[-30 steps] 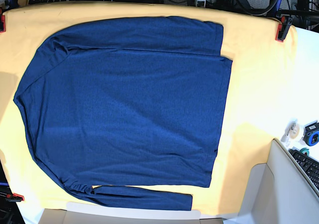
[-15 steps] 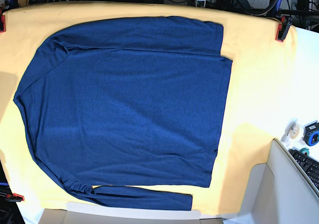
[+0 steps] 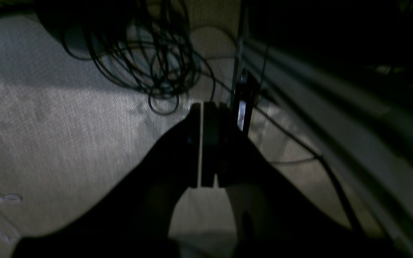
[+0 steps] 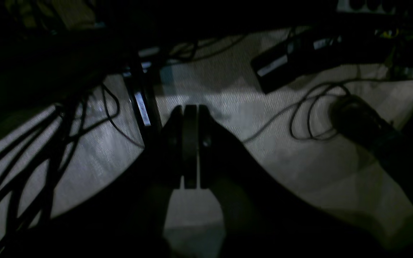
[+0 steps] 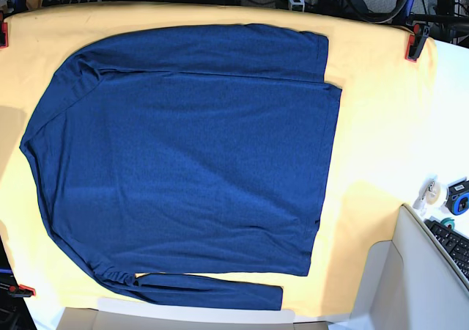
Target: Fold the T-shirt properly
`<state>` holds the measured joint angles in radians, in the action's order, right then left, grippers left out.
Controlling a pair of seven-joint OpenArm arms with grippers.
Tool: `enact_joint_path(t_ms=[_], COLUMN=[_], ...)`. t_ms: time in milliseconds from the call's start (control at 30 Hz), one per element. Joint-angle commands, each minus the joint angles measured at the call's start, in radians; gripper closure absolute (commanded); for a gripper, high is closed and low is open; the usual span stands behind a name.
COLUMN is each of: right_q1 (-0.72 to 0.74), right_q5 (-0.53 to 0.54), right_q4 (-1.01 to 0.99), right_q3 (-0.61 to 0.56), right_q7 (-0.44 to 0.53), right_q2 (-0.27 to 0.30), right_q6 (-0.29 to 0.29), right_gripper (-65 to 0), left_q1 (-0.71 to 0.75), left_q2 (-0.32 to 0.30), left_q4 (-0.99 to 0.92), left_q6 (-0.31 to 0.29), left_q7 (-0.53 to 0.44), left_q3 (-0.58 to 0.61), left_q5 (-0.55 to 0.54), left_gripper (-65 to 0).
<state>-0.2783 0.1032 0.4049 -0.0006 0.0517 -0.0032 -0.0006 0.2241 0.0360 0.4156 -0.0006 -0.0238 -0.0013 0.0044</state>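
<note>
- The large dark navy-blue long-sleeved knit T-shirt [image 5: 183, 161] lies spread flat on the yellow cloth-covered tabletop [image 5: 381, 125], one sleeve along the far edge, the other along the near edge; no fold is made yet.
- The left hand [image 3: 201, 143] and the right hand [image 4: 190, 150] each have their fingers pressed together on nothing, and both hang off the tabletop over grey carpet with black cables [image 3: 149, 53] trailing near them.
- Risk: an arm lifting from there could snag a cable loop and drag it.
- Risk: soft knit may slide or bunch if pinched through one layer only, leaving a crooked fold.
- Risk: the near sleeve [image 5: 212, 292] lies close to the tabletop edge; a careless pull could tip it over.
- Risk: a hand may catch the yellow cloth together with the shirt.
</note>
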Motion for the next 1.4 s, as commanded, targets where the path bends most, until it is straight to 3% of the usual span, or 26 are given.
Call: enact_joint_path(t_ms=[0,200,467,667,867,1367], right_q1=[-0.051,-0.233,-0.401,-0.519,-0.513,-0.51], right_q5=[0.0,-0.001,-0.001,-0.001,-0.001,-0.001], right_q4=[0.039,0.286,0.521,0.725,0.714,0.708], right_q3=[0.003,-0.003,-0.003,0.006,0.006,0.004], right_q7=[0.001,0.001,0.001,0.003,0.003,0.003], right_q2=[0.012,0.047,0.061,0.113,0.136,0.136], right_q6=[0.0,0.0,0.0,-0.002,-0.003,-0.003], right_gripper=[0.0,0.0,0.0,0.0,0.0,0.0], left_q1=[0.048,0.231,0.361,0.458,0.469,0.472], left_q2=[0.002,-0.002,-0.002,-0.002,-0.049,-0.046], left_q4=[0.05,0.381,0.708,0.928,0.943,0.943], left_q6=[-0.002,-0.002,-0.003,-0.003,-0.003,-0.003], left_q7=[0.0,0.091,0.23,0.27,0.293,0.295], left_q3=[-0.001,-0.001,0.001,0.002,0.086,0.136], left_q5=[-0.004,-0.005,-0.005,-0.005,-0.007,-0.007], left_gripper=[0.0,0.0,0.0,0.0,0.0,0.0])
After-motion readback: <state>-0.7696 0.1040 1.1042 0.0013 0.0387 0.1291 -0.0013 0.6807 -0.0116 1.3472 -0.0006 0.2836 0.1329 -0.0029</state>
